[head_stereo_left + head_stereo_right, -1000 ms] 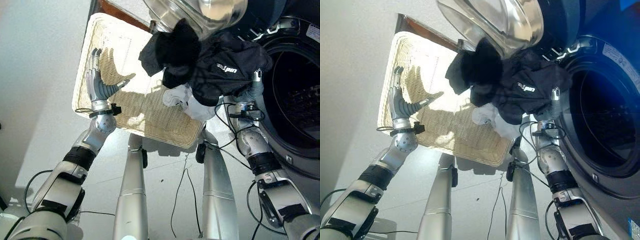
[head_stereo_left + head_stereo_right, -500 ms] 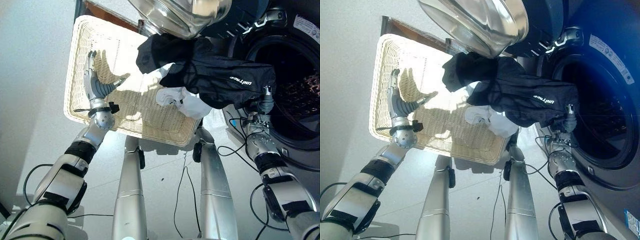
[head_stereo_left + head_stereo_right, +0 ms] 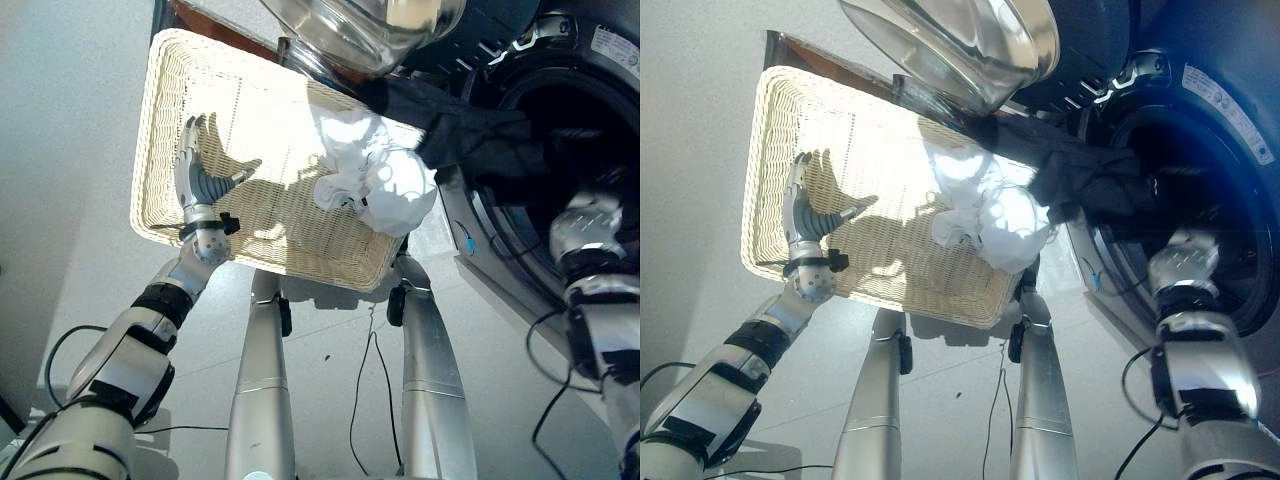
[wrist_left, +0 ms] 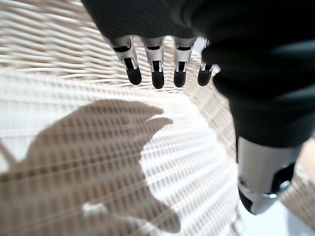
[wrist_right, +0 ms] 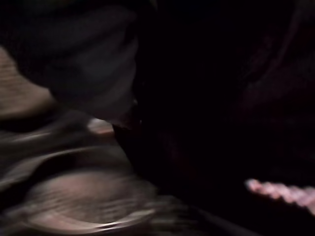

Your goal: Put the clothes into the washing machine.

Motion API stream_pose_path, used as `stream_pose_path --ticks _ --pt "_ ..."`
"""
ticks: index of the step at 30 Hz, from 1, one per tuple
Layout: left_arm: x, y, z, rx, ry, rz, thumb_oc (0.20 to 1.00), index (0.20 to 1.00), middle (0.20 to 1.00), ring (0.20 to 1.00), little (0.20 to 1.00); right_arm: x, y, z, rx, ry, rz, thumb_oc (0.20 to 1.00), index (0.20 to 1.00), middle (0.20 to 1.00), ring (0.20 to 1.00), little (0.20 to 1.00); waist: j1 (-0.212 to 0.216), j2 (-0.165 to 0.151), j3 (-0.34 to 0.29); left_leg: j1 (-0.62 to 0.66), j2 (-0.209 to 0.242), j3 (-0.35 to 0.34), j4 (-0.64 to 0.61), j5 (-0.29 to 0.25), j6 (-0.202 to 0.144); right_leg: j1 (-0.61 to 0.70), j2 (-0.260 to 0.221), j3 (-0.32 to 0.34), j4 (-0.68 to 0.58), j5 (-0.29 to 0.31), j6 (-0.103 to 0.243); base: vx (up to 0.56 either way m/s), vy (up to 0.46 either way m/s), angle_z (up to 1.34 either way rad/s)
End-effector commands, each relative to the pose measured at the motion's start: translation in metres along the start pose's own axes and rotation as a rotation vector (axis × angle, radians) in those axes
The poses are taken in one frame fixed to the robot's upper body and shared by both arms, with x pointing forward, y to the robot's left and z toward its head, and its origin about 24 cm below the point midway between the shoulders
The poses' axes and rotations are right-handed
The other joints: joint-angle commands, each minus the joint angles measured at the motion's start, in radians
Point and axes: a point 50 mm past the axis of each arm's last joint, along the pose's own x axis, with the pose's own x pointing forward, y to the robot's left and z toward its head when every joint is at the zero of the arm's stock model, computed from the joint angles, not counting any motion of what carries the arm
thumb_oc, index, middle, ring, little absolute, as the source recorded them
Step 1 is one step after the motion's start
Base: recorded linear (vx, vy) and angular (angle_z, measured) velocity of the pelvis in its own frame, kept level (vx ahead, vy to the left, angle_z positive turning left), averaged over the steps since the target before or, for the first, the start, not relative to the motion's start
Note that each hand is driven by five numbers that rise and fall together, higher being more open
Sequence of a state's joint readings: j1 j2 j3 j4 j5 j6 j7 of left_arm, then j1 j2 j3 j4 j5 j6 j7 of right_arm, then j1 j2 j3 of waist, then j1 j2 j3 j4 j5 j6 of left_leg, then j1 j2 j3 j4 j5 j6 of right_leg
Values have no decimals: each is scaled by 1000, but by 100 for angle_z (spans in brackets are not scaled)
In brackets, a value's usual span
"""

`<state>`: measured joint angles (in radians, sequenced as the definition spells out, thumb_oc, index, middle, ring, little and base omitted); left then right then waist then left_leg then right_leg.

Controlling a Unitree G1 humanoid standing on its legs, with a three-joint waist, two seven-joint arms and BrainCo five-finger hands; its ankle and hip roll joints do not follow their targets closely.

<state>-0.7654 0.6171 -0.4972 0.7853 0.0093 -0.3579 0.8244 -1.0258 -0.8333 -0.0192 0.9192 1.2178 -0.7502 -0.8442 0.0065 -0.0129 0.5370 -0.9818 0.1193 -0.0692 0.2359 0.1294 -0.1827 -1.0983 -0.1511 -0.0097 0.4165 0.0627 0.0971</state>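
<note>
While my left hand (image 3: 203, 178) hovers open over the basket (image 3: 160, 120), black clothes (image 3: 470, 135) trail into the drum (image 3: 580, 120); a white garment (image 3: 385, 185) sits in the basket. My right hand grips the black clothes.

Robot's left hand (image 3: 200, 172), over the wicker basket (image 3: 160, 120): silver fingers (image 4: 155, 73) with dark tips, silver thumb (image 4: 261, 182) dark-capped, dark ribbed cover at the thumb's base. The left arm (image 3: 150, 330), below the basket: silver-grey shells, round silver wrist joint, black bands. The right arm (image 3: 595, 300), right of the basket: same silver-grey, black band, rounded silver joint.
</note>
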Motion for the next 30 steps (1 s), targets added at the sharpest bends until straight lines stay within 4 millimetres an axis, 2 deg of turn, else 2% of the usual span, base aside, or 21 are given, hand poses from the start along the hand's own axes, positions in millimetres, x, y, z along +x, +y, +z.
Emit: stream_pose_path --ticks 1,2,6,12,13,14,15,17,19,20,21,24,27,30 --pt "13 30 -9 -15 23 89 1000 1000 1000 1000 1000 19 23 86 116 -384 -72 200 200 200 200 200 -41 -25 -17 -15 -77 15 56 -41 85 83 68 -89 -136 109 32 -9 12 -5" --pt "13 33 -12 -8 30 88 1000 1000 1000 1000 1000 23 25 96 106 -421 -67 200 200 200 200 200 -46 -33 -17 -10 -76 11 53 -40 86 90 70 -88 -136 105 30 0 0 0" --pt "16 37 -14 1 29 78 1000 1000 1000 1000 1000 34 25 112 55 -466 -45 200 200 200 200 200 -49 -49 -17 -3 -80 2 59 -42 90 101 72 -85 -135 99 25 15 -2 -1" --pt "23 37 -10 0 11 51 1000 1000 1000 1000 1000 46 17 102 -114 -418 -71 213 213 213 213 213 -36 -45 -17 -13 -98 -10 60 -31 98 93 63 -92 -136 105 21 11 -4 0" --pt "22 34 -10 1 11 39 1000 1000 1000 1000 1000 49 11 96 -190 -406 -100 799 799 799 799 799 -30 -42 -17 -5 -101 -11 63 -42 99 101 61 -94 -134 96 23 0 0 0" --pt "22 34 -9 0 11 39 1000 1000 1000 1000 1000 49 12 95 -209 -403 -99 934 934 934 934 934 -29 -40 -17 -5 -101 -12 63 -42 99 101 61 -94 -133 96 23 42 -55 4" --pt "22 29 -5 -2 2 28 1000 1000 1000 1000 1000 49 9 79 -444 -397 -76 1000 1000 1000 1000 1000 -22 -34 -17 -13 -111 -15 70 -42 102 95 57 -99 -133 100 24 19 -41 5" --pt "26 26 1 -8 -10 18 1000 1000 1000 1000 1000 47 9 63 -674 -401 -18 1000 1000 1000 1000 1000 -14 -28 -17 -21 -119 -17 78 -45 107 88 53 -103 -131 102 25 9 -44 6" --pt "31 25 5 -12 -17 17 1000 1000 1000 1000 1000 41 20 55 -715 -381 26 1000 1000 1000 1000 1000 -13 -24 -17 -25 -123 -17 80 -46 109 84 54 -105 -134 104 24 -5 -14 5" --pt "32 24 7 -13 -20 15 1000 1000 1000 1000 1000 41 19 48 -758 -352 40 1000 1000 1000 1000 1000 -11 -23 -17 -27 -123 -16 82 -46 109 82 53 -106 -132 103 24 -2 8 4" --pt "33 22 10 -19 -24 10 1000 1000 1000 1000 1000 37 21 39 -882 -387 120 1000 1000 1000 1000 1000 -10 -18 -17 -30 -124 -13 86 -45 110 78 51 -108 -126 103 24 -1 12 3" --pt "39 19 17 -32 -33 11 1000 1000 1000 1000 1000 23 32 22 -1023 -408 242 1000 1000 1000 1000 1000 -12 -13 -17 -38 -129 -7 91 -47 112 70 49 -107 -126 102 24 -8 18 4" --pt "41 17 21 -39 -37 9 1000 1000 1000 1000 1000 16 34 9 -1052 -367 314 1000 1000 1000 1000 1000 -11 -9 -17 -38 -126 -2 88 -49 113 66 46 -109 -121 96 25 -4 11 1" --pt "42 13 25 -45 -42 3 1000 1000 1000 1000 1000 8 28 -5 -1078 -336 384 1000 1000 1000 1000 1000 -12 -4 -17 -42 -126 5 91 -53 114 60 44 -110 -112 91 27 -3 0 1"
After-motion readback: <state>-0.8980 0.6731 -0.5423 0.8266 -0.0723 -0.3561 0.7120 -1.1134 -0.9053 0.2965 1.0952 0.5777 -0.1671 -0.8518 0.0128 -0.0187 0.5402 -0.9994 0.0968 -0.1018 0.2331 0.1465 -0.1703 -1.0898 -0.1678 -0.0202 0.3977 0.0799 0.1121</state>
